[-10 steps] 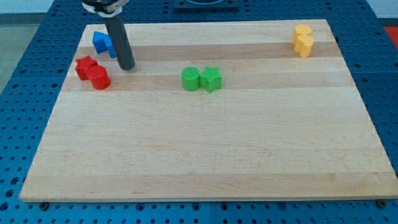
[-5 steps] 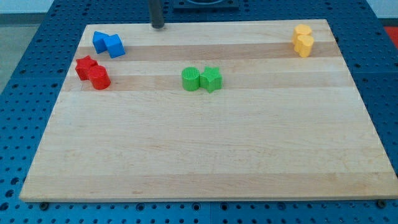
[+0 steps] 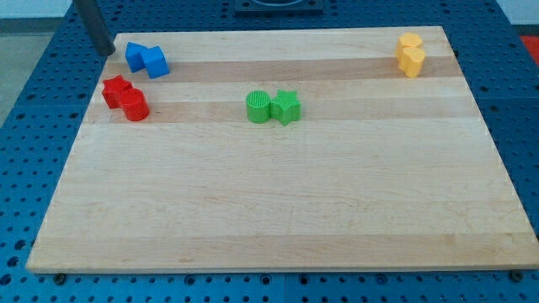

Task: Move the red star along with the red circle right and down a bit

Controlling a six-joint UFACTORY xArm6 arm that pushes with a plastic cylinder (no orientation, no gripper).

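Hovering at the board's far upper-left corner, my tip [image 3: 105,50] sits just off the wooden board [image 3: 278,210], over the blue perforated table. There are no jaws on this rig to report, only the bare dark rod, and it touches no block and holds nothing.

The task's pair lies at about five o'clock from my tip, near but apart: the red star [image 3: 116,89] and the red circle [image 3: 135,106], pressed together along the board's left side. Their shared long axis runs from ten o'clock, where the star is, to four o'clock, where the circle is. That is close to the line the push wants, right and a bit down, so I judge the star to be the contact face, with the circle carried ahead of it.

My tip looks well set for that, already up-left of the star. One concern: the two blue blocks [image 3: 146,59], touching each other, sit at three to four o'clock from my tip and just above the red pair, so the approach has to drop down the board's left edge to avoid them.

The green circle [image 3: 258,107] and green star [image 3: 286,107] lie farther along at three o'clock from the reds, well apart. The two yellow blocks [image 3: 410,54] are far off.
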